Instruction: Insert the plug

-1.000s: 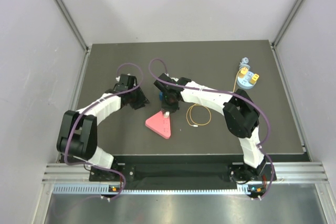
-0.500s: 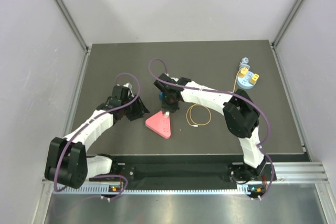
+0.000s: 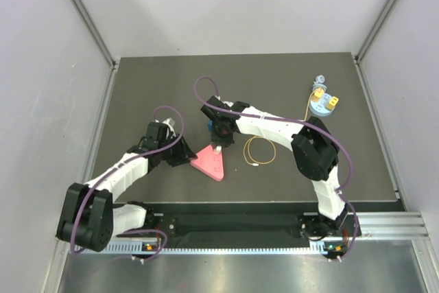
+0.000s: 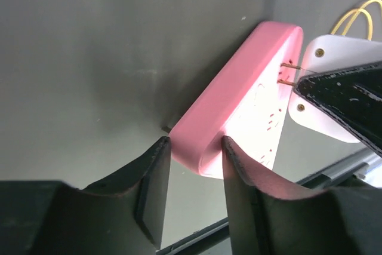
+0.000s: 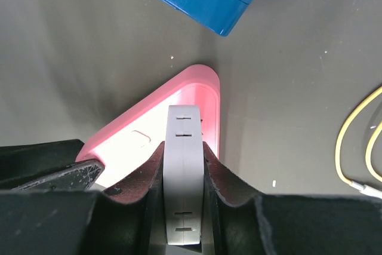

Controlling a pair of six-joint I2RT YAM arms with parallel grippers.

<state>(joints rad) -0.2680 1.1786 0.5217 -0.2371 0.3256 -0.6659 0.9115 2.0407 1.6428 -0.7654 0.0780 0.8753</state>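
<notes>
R claw (image 5: pixel 183 154) gripped flat sides of grey plastic plug (image 5: pixel 184 122), prob. light, stiff, brass pins (image 4: pixel 289 65) bendable; L claw (image 4: pixel 194 145) was closing on pink triangular block (image 4: pixel 239 94).

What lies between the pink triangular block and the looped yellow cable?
Nothing: only bare dark table mat separates the pink triangular block from the looped yellow cable. The right wrist view shows it best; the top view agrees.

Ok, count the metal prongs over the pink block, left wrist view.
2. Upper prong and lower prong sit over the pink triangular block, beside the right gripper; more may be hidden behind it.
</notes>
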